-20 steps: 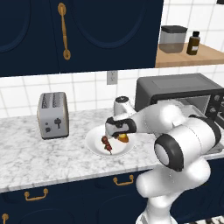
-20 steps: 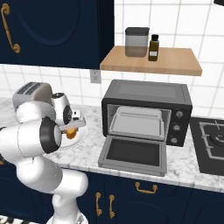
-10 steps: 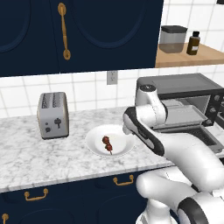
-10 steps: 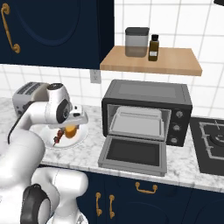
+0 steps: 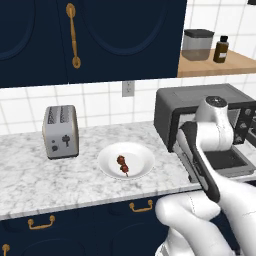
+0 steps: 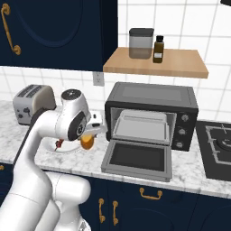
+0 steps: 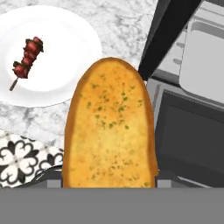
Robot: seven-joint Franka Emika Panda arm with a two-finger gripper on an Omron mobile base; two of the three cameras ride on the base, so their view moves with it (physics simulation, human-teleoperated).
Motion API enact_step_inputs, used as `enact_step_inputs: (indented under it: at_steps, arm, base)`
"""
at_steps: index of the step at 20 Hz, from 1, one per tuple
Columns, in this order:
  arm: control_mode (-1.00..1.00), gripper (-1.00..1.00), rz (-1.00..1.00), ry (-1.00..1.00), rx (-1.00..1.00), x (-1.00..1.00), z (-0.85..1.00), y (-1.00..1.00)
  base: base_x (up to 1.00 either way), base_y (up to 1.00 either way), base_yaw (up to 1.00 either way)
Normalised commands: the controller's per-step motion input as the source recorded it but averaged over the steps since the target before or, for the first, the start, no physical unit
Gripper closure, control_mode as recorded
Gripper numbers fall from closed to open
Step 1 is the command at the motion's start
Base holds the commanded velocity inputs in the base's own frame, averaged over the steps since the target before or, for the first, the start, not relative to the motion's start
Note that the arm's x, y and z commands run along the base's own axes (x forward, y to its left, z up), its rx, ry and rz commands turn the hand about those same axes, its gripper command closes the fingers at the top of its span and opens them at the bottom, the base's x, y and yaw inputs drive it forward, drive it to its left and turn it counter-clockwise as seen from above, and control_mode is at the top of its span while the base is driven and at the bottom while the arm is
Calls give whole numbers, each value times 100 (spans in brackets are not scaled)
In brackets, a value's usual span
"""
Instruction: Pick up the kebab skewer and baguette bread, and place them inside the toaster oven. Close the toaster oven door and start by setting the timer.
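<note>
The golden-orange baguette bread is held lengthwise between my fingers, and in the right base view the baguette bread hangs under my gripper, just left of the toaster oven. The toaster oven door lies dropped open and flat, and its dark panel is right of the loaf. The kebab skewer lies alone on the white plate; the hand view has the kebab skewer at upper left. In the left base view my arm covers the gripper.
A silver two-slot toaster stands left of the plate. A metal tray sits inside the oven. Its knobs line the right side. A jar and bottle stand on the wooden shelf above. A stove lies at far right.
My arm has swung from the plate to the right toward the oven, carrying the baguette bread off the plate. The skewer stays on the plate.
</note>
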Motion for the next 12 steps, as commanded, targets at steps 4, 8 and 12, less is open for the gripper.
enact_step_inputs:
  at_steps: [4,8,12]
  arm:
    - [-100,100,0,0,1,-2,22,-99]
    - [-100,100,5,0,0,10,1,-90]
    - [-100,100,13,0,0,25,0,-46]
  base:
    - [0,0,0]
    - [0,0,0]
    - [0,0,0]
